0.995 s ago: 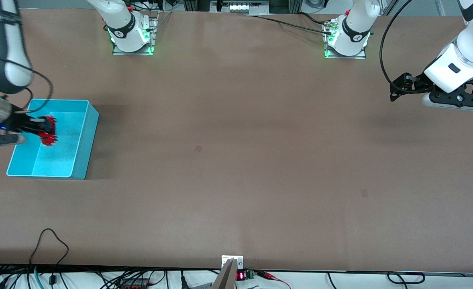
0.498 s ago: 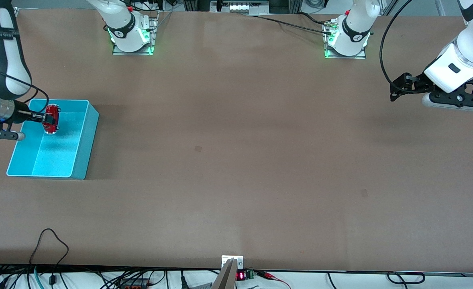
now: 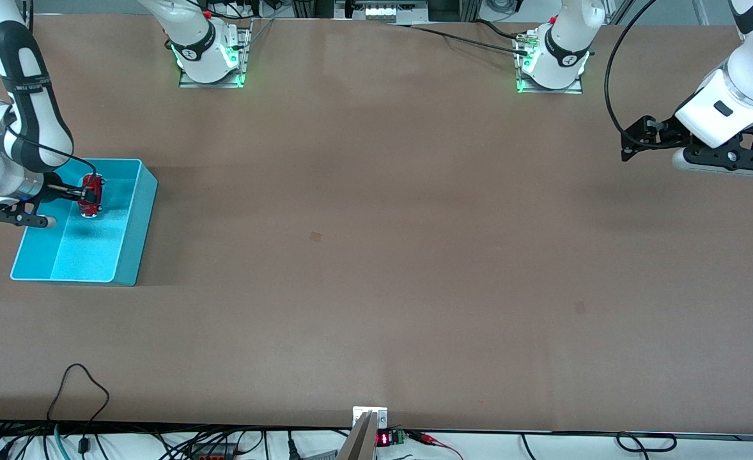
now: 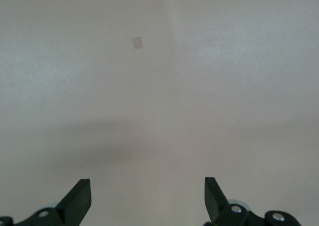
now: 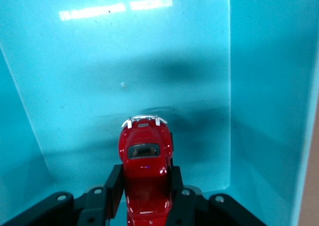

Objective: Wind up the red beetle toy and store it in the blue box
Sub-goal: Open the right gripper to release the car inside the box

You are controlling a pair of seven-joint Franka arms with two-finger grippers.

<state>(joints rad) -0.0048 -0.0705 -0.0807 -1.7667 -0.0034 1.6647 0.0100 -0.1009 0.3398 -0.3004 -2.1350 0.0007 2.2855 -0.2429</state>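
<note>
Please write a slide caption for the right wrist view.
Right gripper holds the red beetle toy over the blue box.

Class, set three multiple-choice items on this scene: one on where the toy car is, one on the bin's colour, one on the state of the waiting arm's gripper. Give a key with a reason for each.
1. Where is the red beetle toy?
A. On bare table midway between the arms
B. Held over the inside of the blue box
C. Under the left gripper

2. What colour is the box?
A. Light cyan-blue
B. Yellow
C. Black

3. How do the left gripper's fingers stand?
A. Shut on the toy
B. Shut on nothing
C. Open, holding nothing

Key: B, the right gripper clamps the toy with the box's floor and walls around it; A, the front view shows cyan-blue walls; C, the left wrist view shows the fingers wide apart over bare table as that arm waits.
</note>
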